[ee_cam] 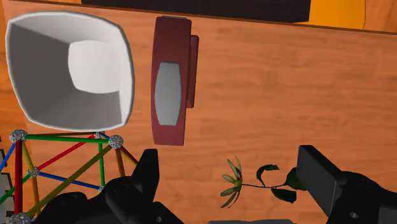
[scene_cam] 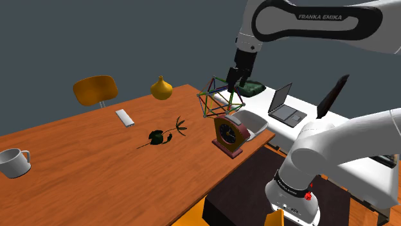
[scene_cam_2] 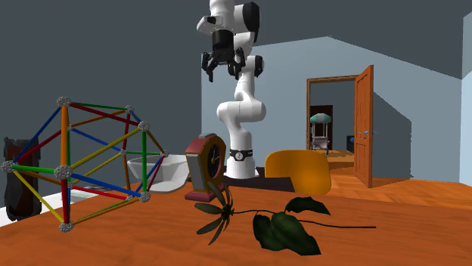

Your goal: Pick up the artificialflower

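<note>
On the bench point(scene_cam: 71, 183) we see the flower point(scene_cam: 158, 135) lying flat, at nine o'clock from the clock point(scene_cam: 229, 133) in the shoulder view; well above the bench our jaws stand open, holding nothing.

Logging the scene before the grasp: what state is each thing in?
Black two-finger gripper: open, holding nothing.
Dark-leaved artificial flower: lying flat on the orange-brown wooden table, untouched.
Dark red mantel clock: standing upright.
White square-rimmed bowl: upright, empty.
Grey laptop: lid open.
Brown wooden door: open.
White mug: upright.
</note>
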You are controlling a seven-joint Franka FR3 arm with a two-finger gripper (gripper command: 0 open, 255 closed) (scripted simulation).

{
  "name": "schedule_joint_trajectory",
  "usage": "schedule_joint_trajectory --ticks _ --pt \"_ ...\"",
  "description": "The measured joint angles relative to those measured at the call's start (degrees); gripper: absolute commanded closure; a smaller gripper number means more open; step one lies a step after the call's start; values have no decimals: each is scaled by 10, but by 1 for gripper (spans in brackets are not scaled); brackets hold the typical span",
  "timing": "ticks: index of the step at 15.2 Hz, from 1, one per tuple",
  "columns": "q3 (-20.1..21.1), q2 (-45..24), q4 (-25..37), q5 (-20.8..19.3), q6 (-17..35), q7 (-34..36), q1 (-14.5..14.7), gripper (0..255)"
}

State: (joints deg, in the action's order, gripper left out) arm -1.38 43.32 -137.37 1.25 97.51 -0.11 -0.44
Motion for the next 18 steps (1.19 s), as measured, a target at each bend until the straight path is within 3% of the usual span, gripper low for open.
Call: schedule_joint_trajectory --ticks 2,9,18 --pt "-2 -12 3 0 7 -8 3 0" --pt "-33 -161 42 -7 83 -130 38 0" --pt "-42 -380 158 6 141 -288 78 0"
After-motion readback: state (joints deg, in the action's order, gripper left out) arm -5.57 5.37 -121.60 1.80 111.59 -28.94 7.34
